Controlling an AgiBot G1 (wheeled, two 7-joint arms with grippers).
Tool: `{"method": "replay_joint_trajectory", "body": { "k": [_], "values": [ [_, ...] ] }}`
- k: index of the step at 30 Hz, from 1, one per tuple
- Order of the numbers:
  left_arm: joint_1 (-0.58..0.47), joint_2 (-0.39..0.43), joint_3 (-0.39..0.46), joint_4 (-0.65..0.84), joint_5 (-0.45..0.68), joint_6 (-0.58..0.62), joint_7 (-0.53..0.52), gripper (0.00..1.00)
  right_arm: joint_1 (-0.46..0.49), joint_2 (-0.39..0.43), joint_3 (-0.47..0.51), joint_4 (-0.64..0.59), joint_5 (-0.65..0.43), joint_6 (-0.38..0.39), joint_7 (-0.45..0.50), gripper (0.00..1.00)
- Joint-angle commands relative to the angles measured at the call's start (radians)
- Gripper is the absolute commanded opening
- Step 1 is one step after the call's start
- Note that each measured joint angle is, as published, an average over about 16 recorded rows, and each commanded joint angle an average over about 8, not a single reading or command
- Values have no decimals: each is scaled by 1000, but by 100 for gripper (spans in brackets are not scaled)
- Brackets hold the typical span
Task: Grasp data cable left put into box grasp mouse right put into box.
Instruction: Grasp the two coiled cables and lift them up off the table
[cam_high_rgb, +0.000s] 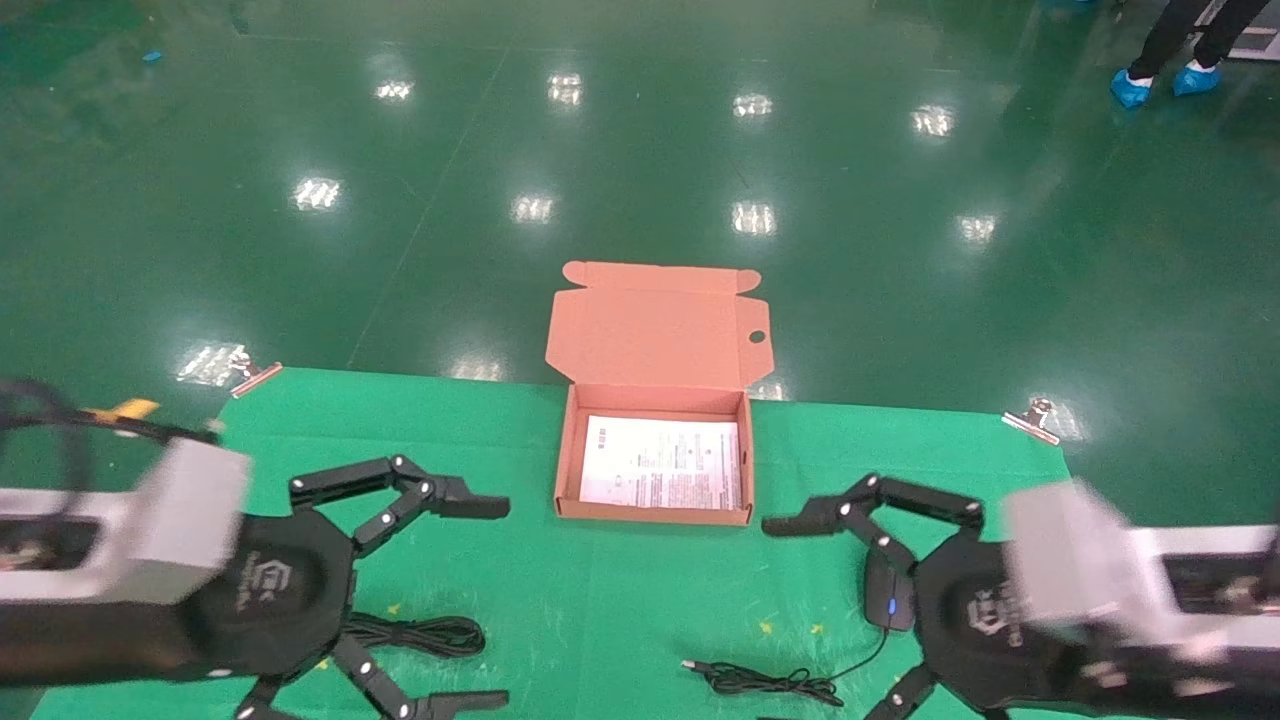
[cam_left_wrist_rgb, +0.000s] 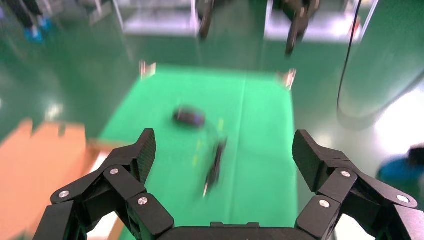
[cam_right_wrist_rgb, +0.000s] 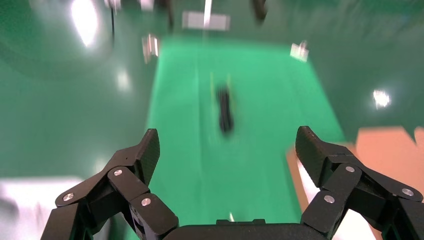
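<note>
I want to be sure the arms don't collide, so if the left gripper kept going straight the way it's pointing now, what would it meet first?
The left gripper, open, points across the green mat toward the robot's right. Its wrist view shows bare mat first, then the mouse's cord and the mouse. It may pass above them; depth is unclear.

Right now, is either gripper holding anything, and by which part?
Nothing is held. The left gripper and right gripper are both open and empty. The data cable and the mouse lie on the green mat, outside the box.
</note>
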Motion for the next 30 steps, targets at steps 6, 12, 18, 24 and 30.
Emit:
{"method": "replay_joint_trajectory", "body": {
  "k": [6,12,18,24,30],
  "values": [
    [-133,60,134,33,289,33,15,100,158,-70,-142,20,-301,-30,-70,100],
    [-188,118,234,55,509,11,45,100,217,-140,-261,24,-494,-14,-120,100],
    [-179,166,297,85,670,-57,48,100,204,-200,-347,23,-662,38,-130,100],
    [-158,221,329,188,771,-145,31,100,158,-246,-395,10,-804,124,-107,100],
    [-159,287,340,355,820,-225,25,100,123,-284,-418,-28,-893,203,-85,100]
  ]
}}
